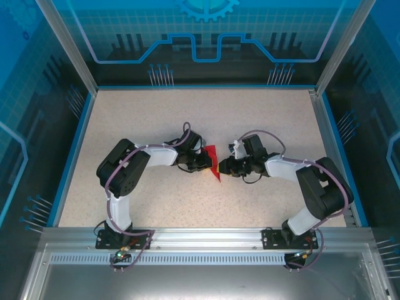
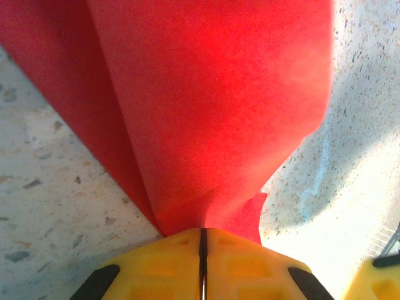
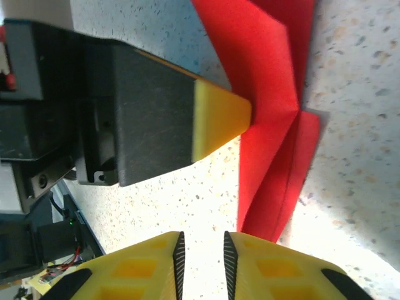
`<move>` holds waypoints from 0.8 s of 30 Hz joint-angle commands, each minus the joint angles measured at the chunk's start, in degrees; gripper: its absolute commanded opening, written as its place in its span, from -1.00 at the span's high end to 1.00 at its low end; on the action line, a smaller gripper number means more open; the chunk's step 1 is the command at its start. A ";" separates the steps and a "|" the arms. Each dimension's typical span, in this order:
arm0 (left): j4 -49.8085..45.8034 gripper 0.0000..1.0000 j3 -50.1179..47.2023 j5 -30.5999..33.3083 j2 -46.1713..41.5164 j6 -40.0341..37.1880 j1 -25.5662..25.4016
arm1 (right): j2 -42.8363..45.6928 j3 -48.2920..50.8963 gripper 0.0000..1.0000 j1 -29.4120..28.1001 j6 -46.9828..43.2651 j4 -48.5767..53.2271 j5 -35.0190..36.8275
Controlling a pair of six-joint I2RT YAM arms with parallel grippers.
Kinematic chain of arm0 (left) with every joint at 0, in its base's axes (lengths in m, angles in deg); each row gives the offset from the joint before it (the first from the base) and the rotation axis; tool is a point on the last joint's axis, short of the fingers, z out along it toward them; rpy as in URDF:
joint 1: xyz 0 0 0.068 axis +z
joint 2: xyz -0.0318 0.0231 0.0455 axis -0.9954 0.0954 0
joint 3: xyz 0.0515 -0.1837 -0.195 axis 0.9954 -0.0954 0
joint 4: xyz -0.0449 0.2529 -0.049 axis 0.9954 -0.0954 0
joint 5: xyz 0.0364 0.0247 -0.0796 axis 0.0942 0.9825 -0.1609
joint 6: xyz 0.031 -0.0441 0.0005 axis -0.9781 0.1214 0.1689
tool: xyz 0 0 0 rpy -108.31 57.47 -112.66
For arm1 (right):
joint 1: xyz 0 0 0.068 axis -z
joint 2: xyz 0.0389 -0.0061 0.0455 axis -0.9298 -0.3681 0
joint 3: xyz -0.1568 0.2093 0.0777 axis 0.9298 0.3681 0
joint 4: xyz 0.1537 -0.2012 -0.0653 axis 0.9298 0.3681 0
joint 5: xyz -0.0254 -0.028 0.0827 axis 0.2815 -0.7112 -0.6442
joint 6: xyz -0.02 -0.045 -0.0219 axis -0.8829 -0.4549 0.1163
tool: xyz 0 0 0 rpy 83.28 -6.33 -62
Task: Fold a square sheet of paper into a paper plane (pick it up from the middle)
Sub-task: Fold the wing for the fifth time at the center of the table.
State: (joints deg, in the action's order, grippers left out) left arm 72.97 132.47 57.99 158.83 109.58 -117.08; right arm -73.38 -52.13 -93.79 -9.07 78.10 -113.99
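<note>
Top external view: shows the folded red paper (image 1: 214, 164) near the middle of the table (image 1: 187, 119), slightly toward the table's near edge. Places the left gripper (image 1: 207, 164) just left of the table's middle and the right gripper (image 1: 224, 167) just right of it, both low, close on either side of the paper. Left wrist view: shows yellow fingers (image 2: 156, 262) pressed together with only a thin dark seam between, clamped on a narrow end of the paper. Shows broad creased red layers spreading away from that pinch above the speckled table. Right wrist view: shows the right gripper's own yellow fingers (image 3: 144, 269) slightly apart, a clear gap between, nothing held inside. Puts the paper's pointed tip just beside one of those fingers; touching or not, cannot tell. Shows one black, yellow-tipped finger (image 3: 219, 115) of the left gripper meeting the paper at a crease, with a small red flap poking out beyond, over the table.
</note>
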 commanded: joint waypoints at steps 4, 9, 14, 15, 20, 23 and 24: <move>-5.15 0.76 0.15 3.78 2.67 -1.44 -0.44 | -3.18 -4.99 0.64 -3.22 -3.73 6.12 3.26; -5.84 0.76 0.32 4.02 2.84 -0.99 -0.47 | -6.16 -7.72 0.71 -5.75 -5.87 10.49 6.09; -6.73 0.76 0.89 4.39 2.97 -0.43 -0.41 | -6.34 -8.45 0.73 -7.55 -7.82 14.90 11.95; -6.95 0.76 1.00 4.46 2.97 -0.44 -0.50 | -6.47 -8.46 0.74 -7.57 -7.84 15.44 12.70; -7.93 0.76 1.43 5.00 3.06 -0.66 -0.41 | -7.39 -9.03 0.75 -7.75 -8.45 17.78 15.58; -8.00 0.76 1.47 5.01 3.06 -0.74 -0.48 | -7.61 -8.98 0.76 -7.76 -8.86 17.96 14.85; -8.08 0.76 1.47 5.01 3.15 -0.71 -0.44 | -7.73 -8.83 0.76 -7.70 -8.98 17.80 14.18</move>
State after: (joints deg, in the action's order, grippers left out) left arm 70.24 134.06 58.74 159.24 109.60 -117.34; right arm -79.81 -60.31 -101.00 -16.70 92.39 -100.72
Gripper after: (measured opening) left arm 0.120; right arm 0.122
